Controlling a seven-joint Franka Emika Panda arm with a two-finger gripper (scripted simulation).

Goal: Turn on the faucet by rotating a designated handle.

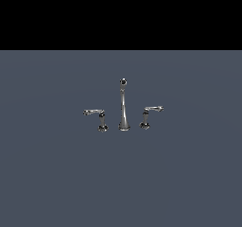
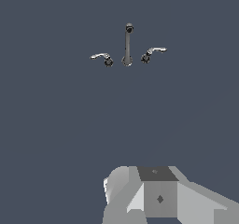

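The chrome faucet stands in the middle of the flat grey surface, its tall tapering spout point(image 1: 123, 105) ending in a ball-like tip. On the exterior view's right is the handle point(image 1: 152, 110), a short lever with a slightly upturned tip on a dark-footed post. Its twin lever point(image 1: 94, 112) stands on the exterior view's left with its arm jutting left. The wrist view shows the spout point(image 2: 127, 43), the handle point(image 2: 154, 51) and the twin point(image 2: 101, 57) small and far off. Only the gripper's grey blocky body point(image 2: 158, 195) shows there, well short of the faucet. Its fingers are not distinguishable. The arm is absent from the exterior view.
A plain blue-grey floor point(image 1: 56, 174) spreads around the faucet on all sides. Its far edge meets a black background point(image 1: 121, 13).
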